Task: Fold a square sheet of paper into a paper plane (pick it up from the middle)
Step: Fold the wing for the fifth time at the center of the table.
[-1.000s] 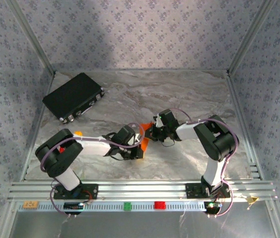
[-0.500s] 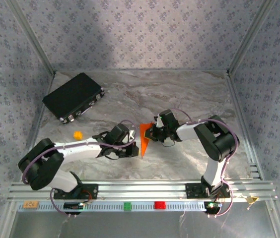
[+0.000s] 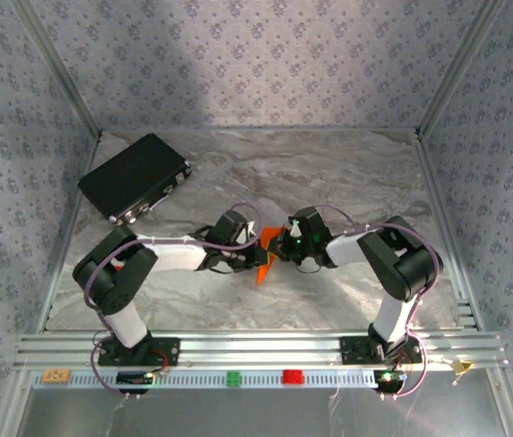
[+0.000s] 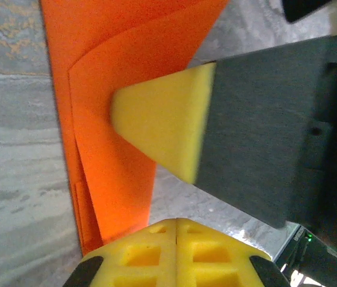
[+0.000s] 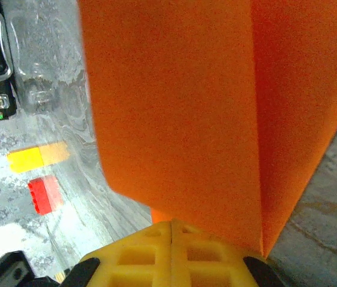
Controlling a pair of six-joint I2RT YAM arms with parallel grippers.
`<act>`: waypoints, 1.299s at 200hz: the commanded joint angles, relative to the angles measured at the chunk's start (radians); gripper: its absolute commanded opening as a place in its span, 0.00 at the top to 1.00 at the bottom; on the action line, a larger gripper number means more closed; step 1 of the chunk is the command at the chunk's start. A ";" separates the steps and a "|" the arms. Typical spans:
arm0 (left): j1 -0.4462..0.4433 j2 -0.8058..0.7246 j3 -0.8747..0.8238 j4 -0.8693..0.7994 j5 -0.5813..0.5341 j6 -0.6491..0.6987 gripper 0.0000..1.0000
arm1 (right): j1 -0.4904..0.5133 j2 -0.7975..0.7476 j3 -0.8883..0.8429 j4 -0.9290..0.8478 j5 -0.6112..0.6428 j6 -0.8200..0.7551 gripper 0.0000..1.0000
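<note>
The orange sheet of paper [image 3: 264, 259], folded into a narrow creased shape, stands on edge between the two grippers in the top view. My right gripper [image 5: 171, 224] is shut on it, and the paper [image 5: 186, 107] rises straight out of its yellow tips. In the left wrist view the right gripper's yellow tip [image 4: 126, 113] lies against the paper [image 4: 115, 179]. My left gripper [image 4: 177, 222] is shut with nothing seen between its pads. It sits close beside the paper's lower edge. From above, the left gripper [image 3: 249, 244] and right gripper [image 3: 277, 246] almost meet.
A black case [image 3: 134, 177] lies at the back left. A yellow-orange block [image 5: 37, 156] and a small red block [image 5: 40, 195] lie on the marble table in the right wrist view. A green block [image 3: 234, 378] and a red one [image 3: 291, 376] sit on the front rail.
The left arm has swung in, bringing its shut gripper up against the paper. The right gripper has shifted slightly, and the paper now leans more with its point toward the front.
</note>
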 commanded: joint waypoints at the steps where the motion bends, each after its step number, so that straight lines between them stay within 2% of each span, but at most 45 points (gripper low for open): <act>1: 0.003 0.036 0.027 0.033 0.018 -0.011 1.00 | 0.013 0.023 -0.037 -0.075 0.053 0.042 0.96; 31: 0.006 0.075 0.016 0.014 -0.017 -0.016 1.00 | 0.016 0.016 -0.042 -0.075 0.051 0.043 0.96; 66: 0.006 0.059 -0.077 -0.010 -0.027 -0.046 1.00 | 0.002 -0.015 -0.029 -0.114 0.057 -0.004 0.95; 125: 0.006 0.036 -0.134 -0.067 0.036 0.051 1.00 | -0.054 -0.078 0.053 -0.224 0.015 -0.177 0.93; 165: 0.007 0.043 -0.113 -0.091 0.032 0.071 1.00 | -0.026 -0.097 0.064 -0.175 -0.058 -0.220 0.92; 213: 0.006 0.048 -0.125 -0.069 0.027 0.050 1.00 | 0.035 -0.025 0.081 -0.216 0.006 -0.217 0.93; 237: 0.006 0.045 -0.129 -0.074 0.026 0.052 1.00 | 0.006 -0.009 0.069 -0.245 0.057 -0.222 0.94; 260: 0.006 0.046 -0.130 -0.076 0.027 0.055 1.00 | -0.053 0.003 0.042 -0.195 0.029 -0.221 0.94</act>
